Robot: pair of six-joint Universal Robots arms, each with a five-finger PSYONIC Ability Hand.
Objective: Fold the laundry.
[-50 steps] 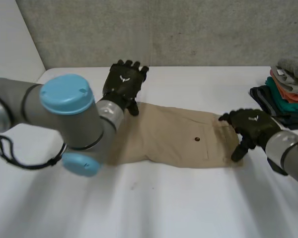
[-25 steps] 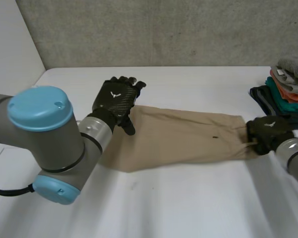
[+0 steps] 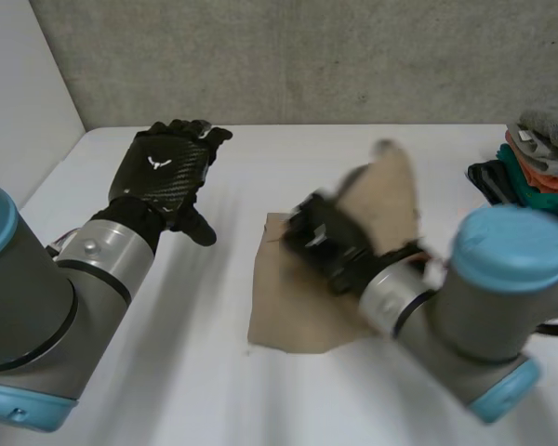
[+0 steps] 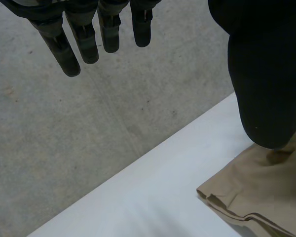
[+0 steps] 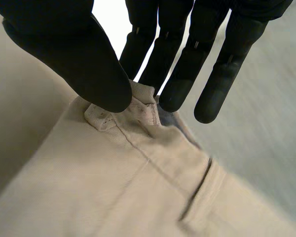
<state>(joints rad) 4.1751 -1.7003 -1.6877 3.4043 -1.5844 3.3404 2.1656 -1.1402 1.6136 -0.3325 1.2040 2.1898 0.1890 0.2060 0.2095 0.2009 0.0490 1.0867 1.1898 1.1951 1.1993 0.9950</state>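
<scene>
Lab test stn.: white table (image 3: 260, 409) w/ bare concrete wall (image 3: 307, 56) behind it; folded-clothes stack (image 3: 537, 165) at table's edge.

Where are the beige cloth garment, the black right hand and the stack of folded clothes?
beige cloth garment (image 3: 293, 321): head view, flat lower layer.
black right hand (image 3: 327, 243): head view, back of the hand.
stack of folded clothes (image 3: 530, 181): head view, middle of the pile.

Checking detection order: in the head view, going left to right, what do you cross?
Open left hand → beige garment, pinched by the right hand → stack of folded clothes.
</scene>
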